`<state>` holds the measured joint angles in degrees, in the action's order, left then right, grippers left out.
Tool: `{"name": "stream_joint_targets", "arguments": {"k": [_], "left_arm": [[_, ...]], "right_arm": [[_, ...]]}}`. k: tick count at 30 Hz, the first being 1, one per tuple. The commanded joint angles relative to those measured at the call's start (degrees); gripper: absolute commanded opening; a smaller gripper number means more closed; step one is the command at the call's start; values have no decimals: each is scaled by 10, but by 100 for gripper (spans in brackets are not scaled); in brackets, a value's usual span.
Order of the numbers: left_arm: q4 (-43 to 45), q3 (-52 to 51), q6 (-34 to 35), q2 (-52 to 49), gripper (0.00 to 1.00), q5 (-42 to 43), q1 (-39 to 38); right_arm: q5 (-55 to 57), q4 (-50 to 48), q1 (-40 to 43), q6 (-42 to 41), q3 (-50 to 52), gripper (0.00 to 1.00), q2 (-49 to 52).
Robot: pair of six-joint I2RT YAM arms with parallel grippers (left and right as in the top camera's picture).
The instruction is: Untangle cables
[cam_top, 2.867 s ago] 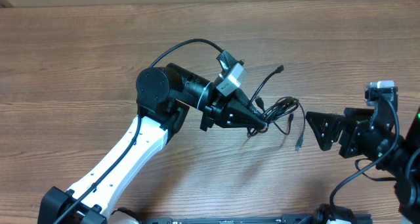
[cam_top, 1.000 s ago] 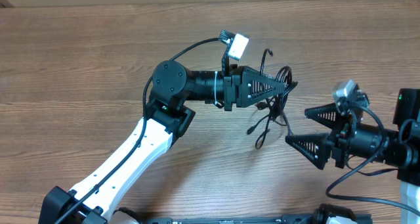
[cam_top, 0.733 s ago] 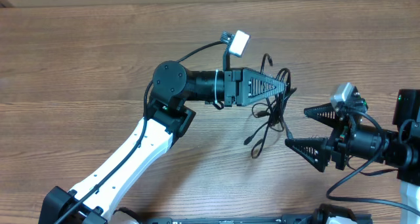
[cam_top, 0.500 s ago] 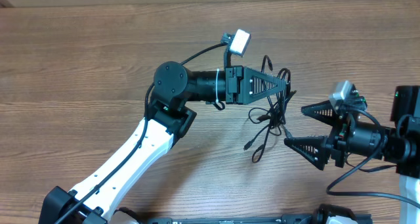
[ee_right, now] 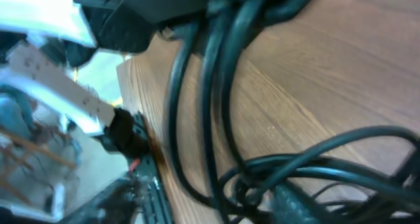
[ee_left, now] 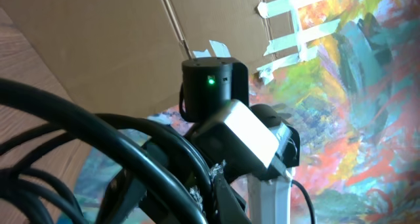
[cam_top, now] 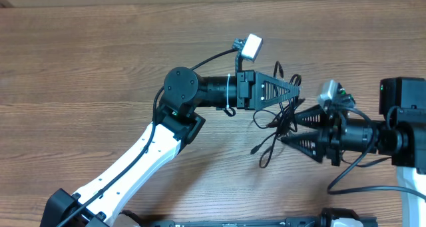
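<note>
cables (cam_top: 278, 120): one black tangle, hanging mid-bench between the two arms, right of centre in the overhead view

- top of the tangle runs up into the tip of the left gripper (cam_top: 295, 87). Left jaws are closed on the bundle; from above they show side-on as a single triangular profile with the strands meeting at the tip
- one short strand sticks up past the left gripper toward the far edge of the bench (cam_top: 100, 67)
- below the grip point the strands loop and cross, then trail down and left. The plug ends (cam_top: 255, 150) finish apart from the knot, on or above the wood; can't tell which from above
- right gripper (cam_top: 290, 127) comes in from the right, level with the lower half of the tangle. Right jaws are wide apart with nothing clamped, and the fingertips sit right at the loops, one above and one below
- can't tell from overhead whether the right fingertips touch a strand
- left wrist view: thick blurred cables (ee_left: 98, 138) cross the lower left of the frame, very close to the lens
- right wrist view: cables (ee_right: 216, 86) fill the frame, several strands running down into a knot over the wood grain. Too blurred to sort one cord from another
</note>
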<state>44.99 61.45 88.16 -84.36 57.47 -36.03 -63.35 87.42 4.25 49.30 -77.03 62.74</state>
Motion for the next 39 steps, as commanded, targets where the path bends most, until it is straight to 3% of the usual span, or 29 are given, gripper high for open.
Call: {"name": "stream_joint_targets", "arguments": {"k": [1,4,12,16,21,25,28,29,31,35,36,39], "left_arm": [[4,6,6,0,4,2,-3],[4,6,6,0,4,1,-3],[-3,6,-9,0,4,0,-2],[-38,6,-125,0,4,2,6],[-176,6,-324,0,4,14,27],[-288,6,-399,0,4,-9,43],[-324,6,-421,0,4,-16,50],[-323,6,-421,0,4,-15,52],[-309,6,-418,0,4,-7,53],[-256,6,-406,0,4,28,53],[-243,6,-399,0,4,37,53],[-199,6,-374,0,4,55,53]], "right_arm": [[-10,1,-4,2,-2,25,2],[-13,10,-4,0,-2,4,3],[-36,37,-4,0,-2,4,3],[-80,40,-4,1,-2,4,3],[-133,40,-4,0,-3,4,3],[-147,42,-4,0,-3,4,3],[-147,42,-4,0,-3,4,3],[-147,42,-4,0,-3,6,3],[-144,42,-4,0,-3,25,3],[-117,43,-4,0,-3,80,3],[-113,45,-4,0,-3,86,3],[-106,49,-4,0,-3,89,3]]}}
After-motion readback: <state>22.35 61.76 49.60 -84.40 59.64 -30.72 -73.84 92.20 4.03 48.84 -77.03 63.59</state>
